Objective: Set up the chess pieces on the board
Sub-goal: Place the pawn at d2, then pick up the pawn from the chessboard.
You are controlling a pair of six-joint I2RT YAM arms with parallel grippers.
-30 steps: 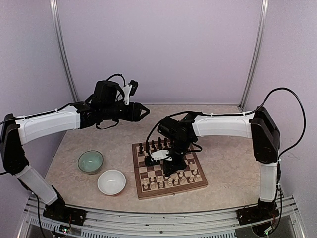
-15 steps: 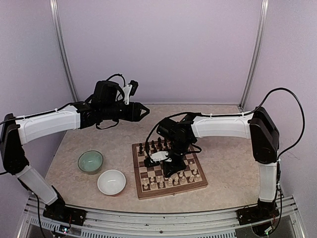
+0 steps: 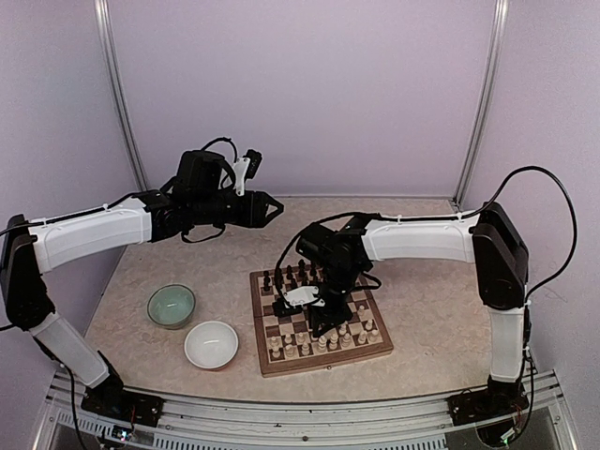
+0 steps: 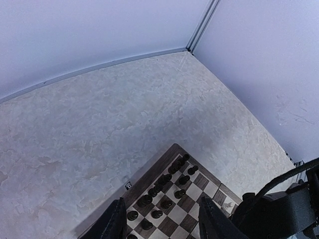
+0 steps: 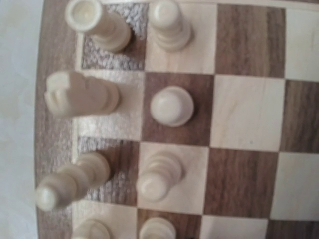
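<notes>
Left gripper (image 4: 162, 211): fingers apart, nothing between them, raised above the table (image 4: 99, 119) behind the board (image 3: 323, 363). Right gripper (image 3: 327, 322): low over the board's near rows, among cream pieces (image 5: 171, 106). Its jaws are hidden, so I cannot tell whether it grips anything. Dark pieces (image 4: 165, 191) stand on the far rows.
</notes>
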